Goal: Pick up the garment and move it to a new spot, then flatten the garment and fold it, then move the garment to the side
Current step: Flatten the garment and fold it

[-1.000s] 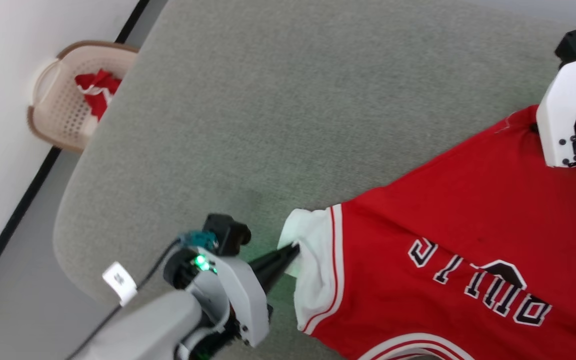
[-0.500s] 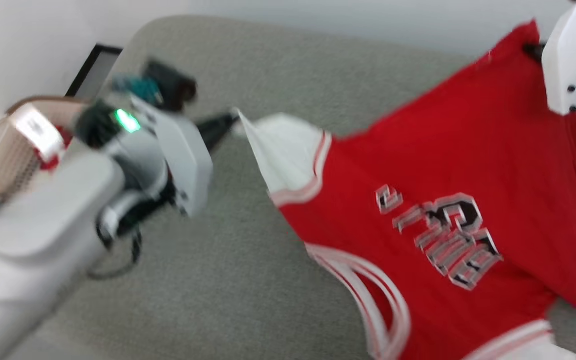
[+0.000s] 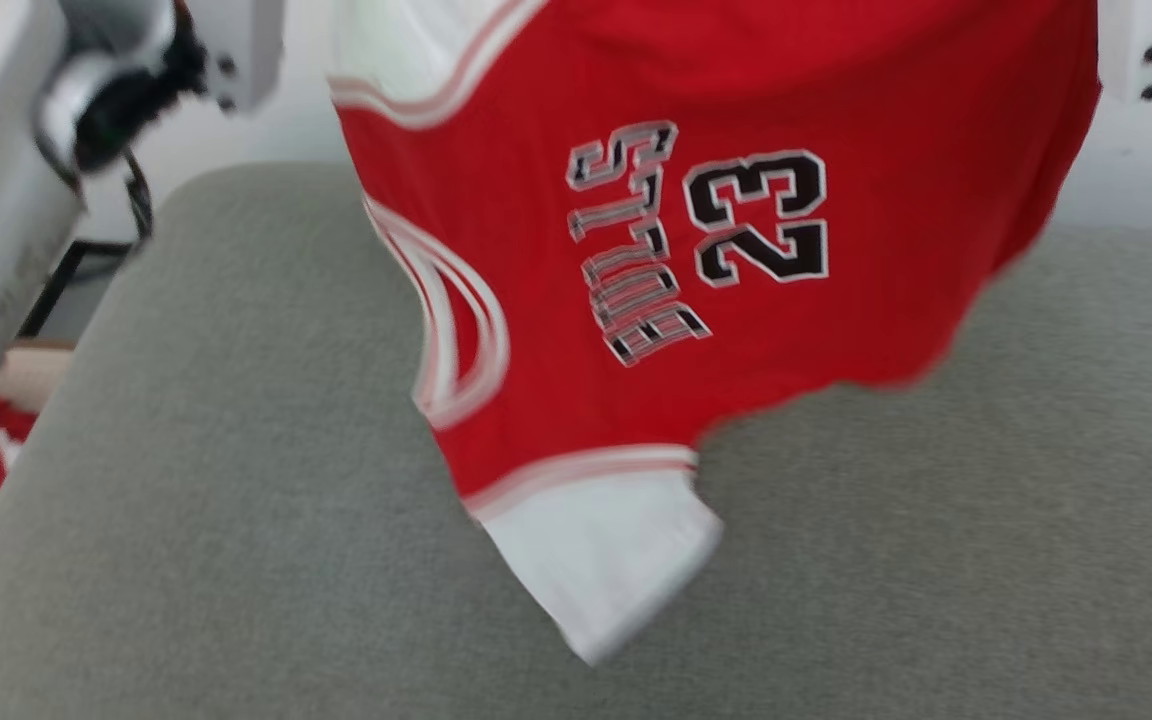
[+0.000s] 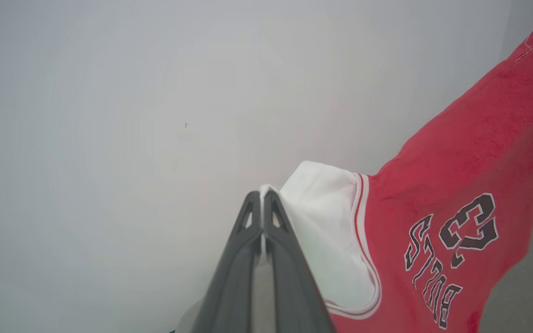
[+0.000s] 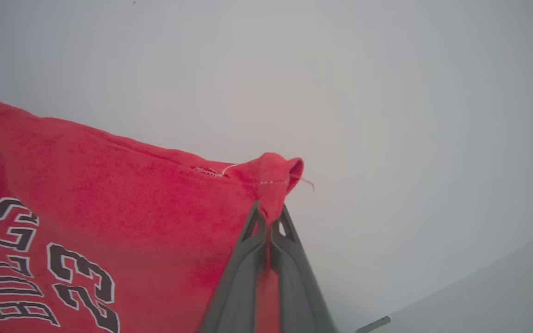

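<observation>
Left end effector (image 4: 263, 196), right end effector (image 5: 271, 212) pinch garment (image 3: 836, 330) over grey pad (image 3: 236, 520) beside basket (image 3: 31, 365).

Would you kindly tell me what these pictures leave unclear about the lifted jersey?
- Head view: the top edge cuts off the garment where it is gripped; the left gripper and right gripper pinch it in their wrist views.
- Head view: motion blur hides whether the hanging white sleeve touches the table.
- Head view: the left edge and the table cut off the basket; its contents are blurred.
</observation>
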Motion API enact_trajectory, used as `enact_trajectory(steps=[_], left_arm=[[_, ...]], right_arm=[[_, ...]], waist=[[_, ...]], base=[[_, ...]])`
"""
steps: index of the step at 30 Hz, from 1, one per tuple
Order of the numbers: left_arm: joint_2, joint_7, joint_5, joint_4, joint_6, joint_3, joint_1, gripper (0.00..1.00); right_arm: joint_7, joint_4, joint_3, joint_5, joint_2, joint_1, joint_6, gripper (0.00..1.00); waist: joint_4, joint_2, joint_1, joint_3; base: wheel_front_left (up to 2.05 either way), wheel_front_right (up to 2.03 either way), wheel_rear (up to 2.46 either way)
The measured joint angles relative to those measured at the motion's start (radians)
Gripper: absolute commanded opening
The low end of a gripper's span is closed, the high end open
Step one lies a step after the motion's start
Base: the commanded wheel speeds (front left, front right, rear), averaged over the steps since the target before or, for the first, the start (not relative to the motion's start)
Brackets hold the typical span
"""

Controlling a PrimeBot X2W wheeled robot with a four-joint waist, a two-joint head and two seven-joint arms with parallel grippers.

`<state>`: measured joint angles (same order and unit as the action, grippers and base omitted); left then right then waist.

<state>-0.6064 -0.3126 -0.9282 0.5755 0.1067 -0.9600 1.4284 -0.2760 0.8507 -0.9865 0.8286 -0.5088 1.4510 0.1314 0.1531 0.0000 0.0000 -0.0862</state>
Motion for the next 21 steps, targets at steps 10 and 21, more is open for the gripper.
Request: enact_trajectory(steps=[10, 21], left_arm=[[0.03, 0.077, 0.051, 0.178, 0.018, -0.026, 0.173, 0.0], [0.034, 0.164, 0.065, 0.237, 0.022, -0.076, 0.331, 0.0]], right_arm=[[0.087, 0.057, 0.021, -0.029, 0.041, 0.061, 0.0, 0.0], [0.11, 0.038, 0.073, -0.01, 0.003, 0.14, 0.0, 0.0]], waist=[[-0.091, 0.0, 0.0, 0.053], [-0.124, 0.0, 0.0, -0.039]], base=[[0.0, 0.0, 0.0], [0.0, 0.0, 0.0]])
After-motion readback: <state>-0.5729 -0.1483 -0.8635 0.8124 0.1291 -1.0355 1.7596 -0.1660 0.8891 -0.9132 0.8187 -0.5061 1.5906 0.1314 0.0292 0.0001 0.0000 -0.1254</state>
